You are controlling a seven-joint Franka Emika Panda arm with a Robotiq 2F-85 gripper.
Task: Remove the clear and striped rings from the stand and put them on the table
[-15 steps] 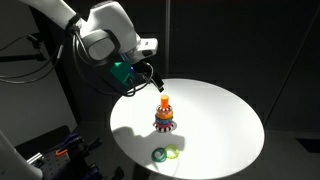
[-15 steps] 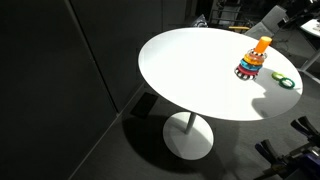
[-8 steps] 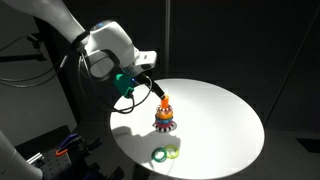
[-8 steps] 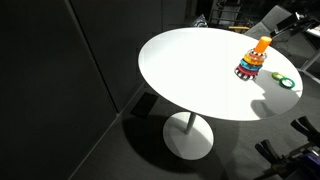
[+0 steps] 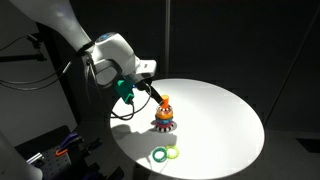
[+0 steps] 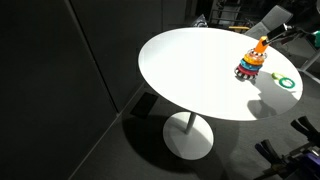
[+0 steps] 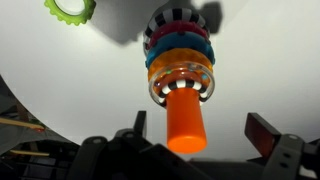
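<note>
The stand [image 5: 164, 113] is an orange peg [image 7: 185, 125] with stacked rings on the white round table [image 5: 220, 115]. In the wrist view a clear ring [image 7: 182, 88] is topmost, over blue and red rings, with a black-and-white striped ring [image 7: 176, 20] lower down. The stand also shows in an exterior view [image 6: 252, 62]. My gripper [image 7: 200, 132] is open and empty, around the peg's top, with one finger [image 7: 138, 125] to the left of the peg and the other to the right. It hangs just left of the peg's top in an exterior view [image 5: 151, 91].
Green rings [image 5: 166, 154] lie on the table near its front edge, apart from the stand; one shows in the wrist view [image 7: 70, 8] and in an exterior view [image 6: 286, 82]. The table [image 6: 190, 70] stands on a single pedestal in a dark room.
My gripper has moved down toward the stand, to around the top of the orange peg. The rings have not moved.
</note>
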